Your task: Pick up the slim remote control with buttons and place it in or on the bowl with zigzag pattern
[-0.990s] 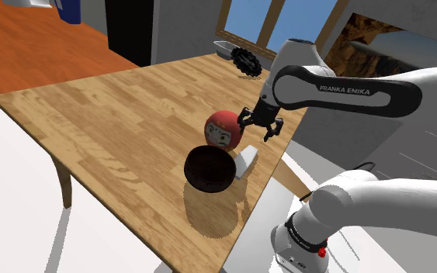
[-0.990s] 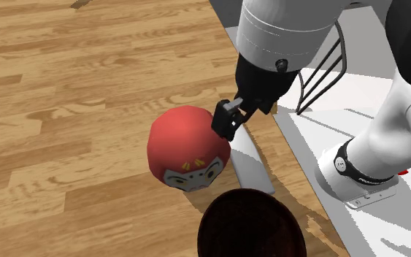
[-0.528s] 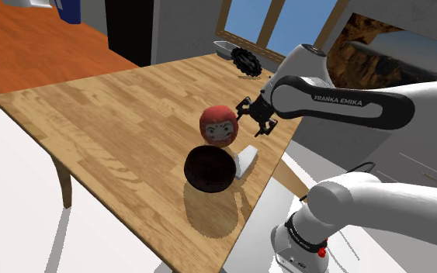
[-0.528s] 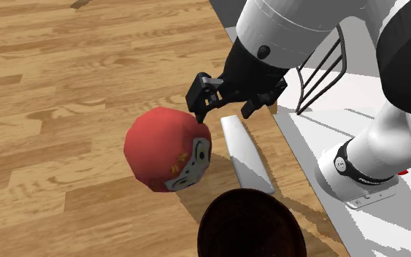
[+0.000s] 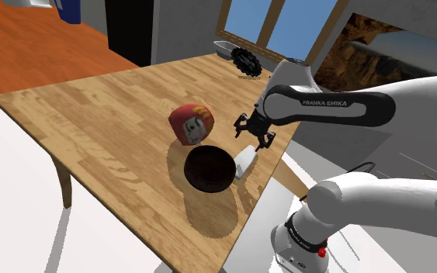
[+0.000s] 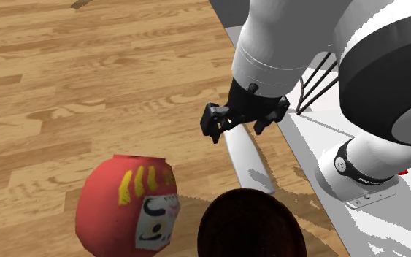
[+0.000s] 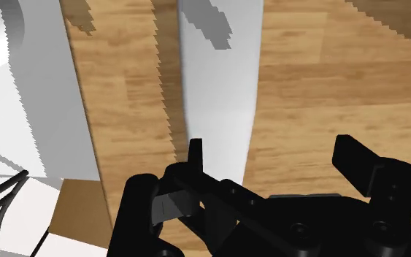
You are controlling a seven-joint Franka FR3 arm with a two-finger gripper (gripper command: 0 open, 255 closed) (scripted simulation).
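gripper is spread wide and has hold of nothing. it hovers low over the wooden table, close to the table's right edge in the shoulder view. the slim remote is drawn as a plain pale slab with no buttons visible. it lies flat on the wood just right of the dark bowl in that view, and i can't tell if the two touch. the bowl reads plain dark, with no zigzag that i can make out. in the second exterior view the remote runs from under the gripper down toward the bowl rim, so the hand is over the end farthest from the bowl. key relation, from the wrist view: the remote's long axis runs straight away from the gripper, crosswise to the line between the fingers, so yaw looks fine for closing across its width. it is off-centre, though. one fingertip sits over the slab's end, the slab fills the left part of the gap, and the rest of the gap and the other finger are over bare wood. my read: shift sideways until the slab sits wholly in the gap, then go down. the risk is a finger landing on top of it. the red doll lies tipped over left of the bowl in the shoulder view, apart from the remote.
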